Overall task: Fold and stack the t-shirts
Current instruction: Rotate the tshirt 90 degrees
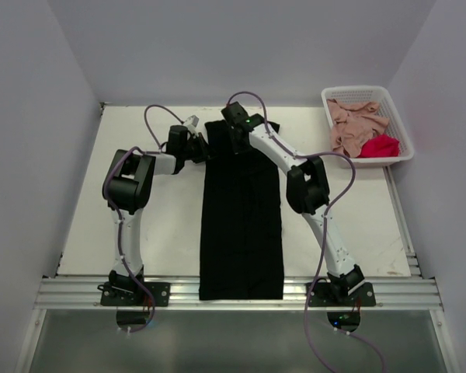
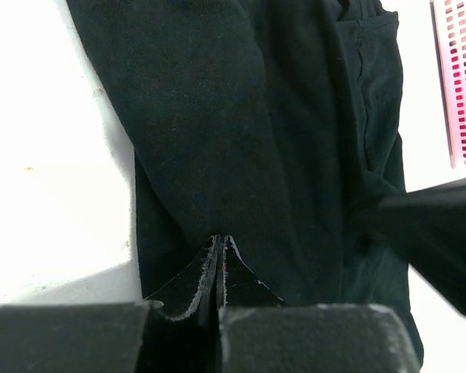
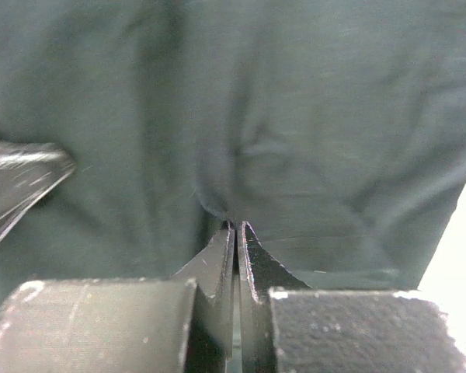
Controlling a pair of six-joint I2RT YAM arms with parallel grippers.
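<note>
Top external: black t-shirt (image 1: 241,225) strip-folded; L gripper (image 2: 219,239), R gripper (image 3: 234,227) pinch its 12 o'clock end. Pink t-shirt (image 1: 349,124), red t-shirt (image 1: 380,145) unfolded in basket (image 1: 357,90).

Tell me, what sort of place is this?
Probably a robot lab test booth: bare walls box in a white table, a cabled left arm and right arm are bolted to a metal rail, a black t-shirt between them.

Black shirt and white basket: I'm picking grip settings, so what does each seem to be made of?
Black shirt: soft knit cloth, possibly cotton, matte; it lies limp and puckers where the right gripper pinches it.
Basket: seemingly hard white plastic, slightly shiny; stiff rim and open lattice walls.
</note>
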